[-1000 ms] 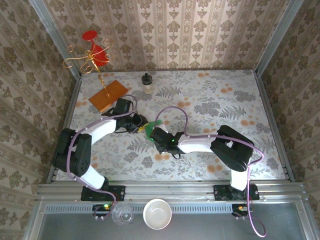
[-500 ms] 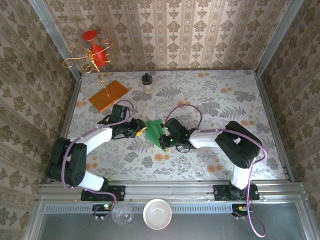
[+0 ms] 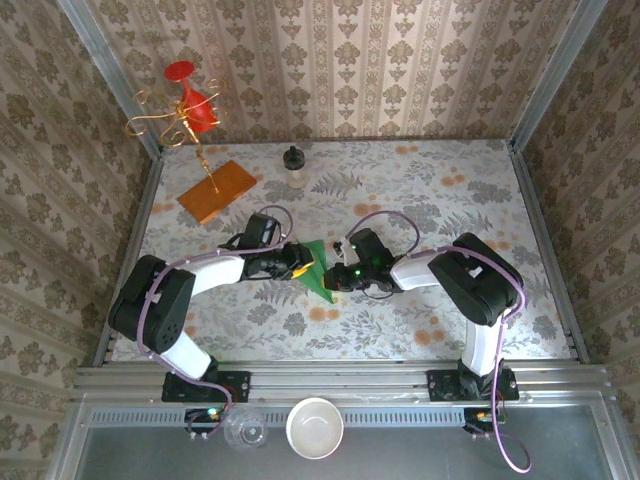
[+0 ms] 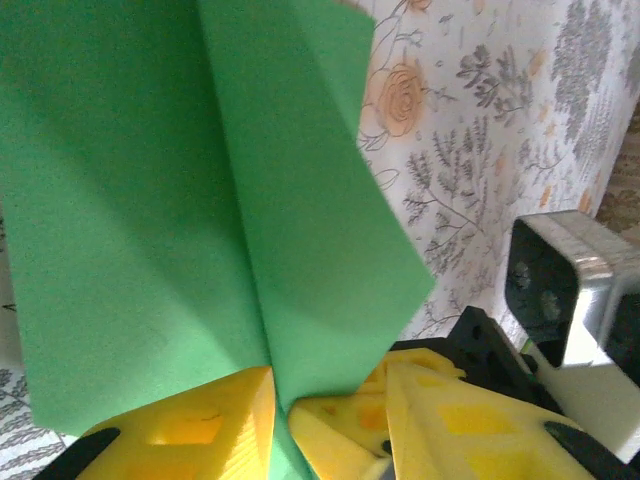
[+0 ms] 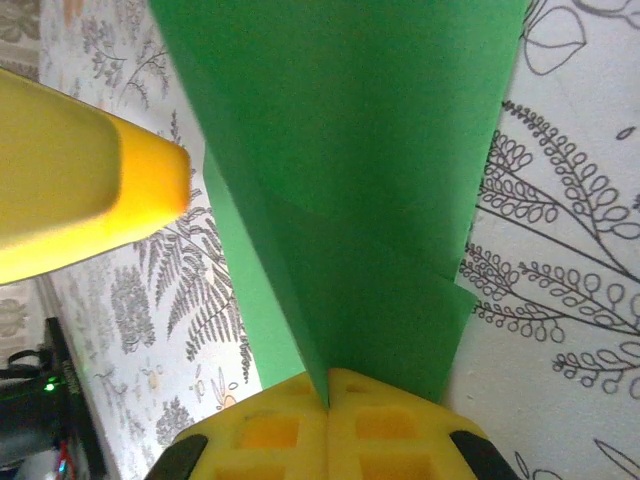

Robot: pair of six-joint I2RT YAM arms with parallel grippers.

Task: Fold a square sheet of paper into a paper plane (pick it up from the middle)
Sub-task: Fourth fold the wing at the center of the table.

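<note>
Paper [image 3: 316, 268] sits between both arms, my left gripper [image 3: 298, 262] part open and right gripper [image 3: 336, 278] closed on it, crease running near-to-far.

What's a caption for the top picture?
Right gripper pinches the folded green paper, left gripper part open.

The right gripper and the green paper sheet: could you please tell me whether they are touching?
Touching. The right wrist view shows the green paper sheet pinched between the right gripper's shut yellow fingers.
</note>
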